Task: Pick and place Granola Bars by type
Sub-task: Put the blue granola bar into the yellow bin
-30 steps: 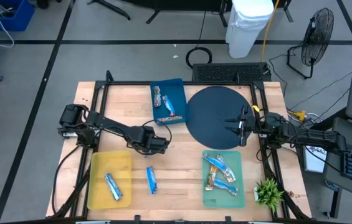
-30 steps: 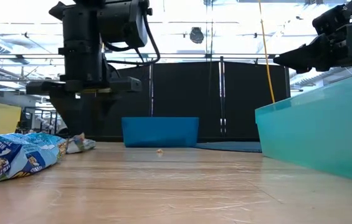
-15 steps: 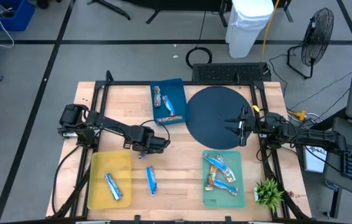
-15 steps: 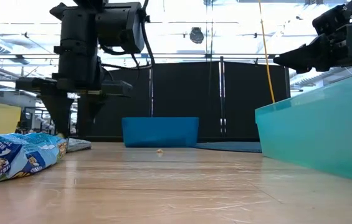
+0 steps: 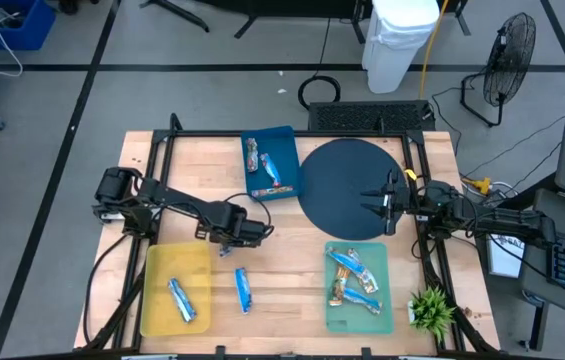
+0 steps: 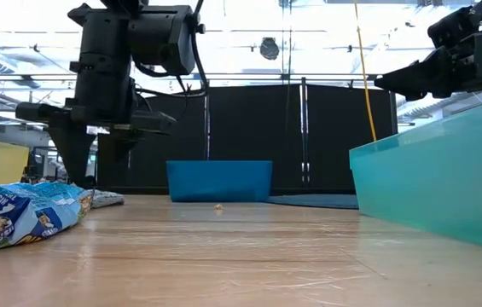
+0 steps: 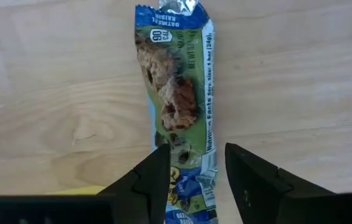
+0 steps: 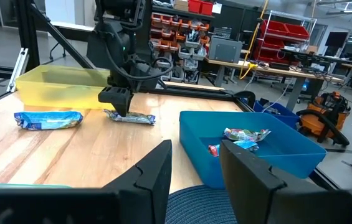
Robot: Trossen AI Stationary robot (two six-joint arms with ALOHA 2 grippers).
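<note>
A blue-and-green wrapped granola bar (image 7: 177,93) lies flat on the wooden table, also seen in the low view (image 6: 108,199) and the right wrist view (image 8: 130,117). My left gripper (image 7: 194,180) is open and low over it. Its two fingers stand on either side of the bar's one end, and I see no touch. In the high view this gripper (image 5: 230,240) sits beside the yellow tray. A second blue bar (image 5: 243,290) lies loose on the table. My right gripper (image 8: 194,168) is open and hovers over the dark round mat (image 5: 347,180).
The yellow tray (image 5: 162,270) holds one bar (image 5: 181,300). The blue tray (image 5: 287,140) holds a few bars, and the teal tray (image 5: 382,255) holds several. A small plant (image 5: 430,310) stands at the table's near right corner. Bare wood lies between the trays.
My left gripper has moved a little toward the table's left, staying low over the loose bar, so that its open fingers now straddle the bar's end. My right arm has kept still.
</note>
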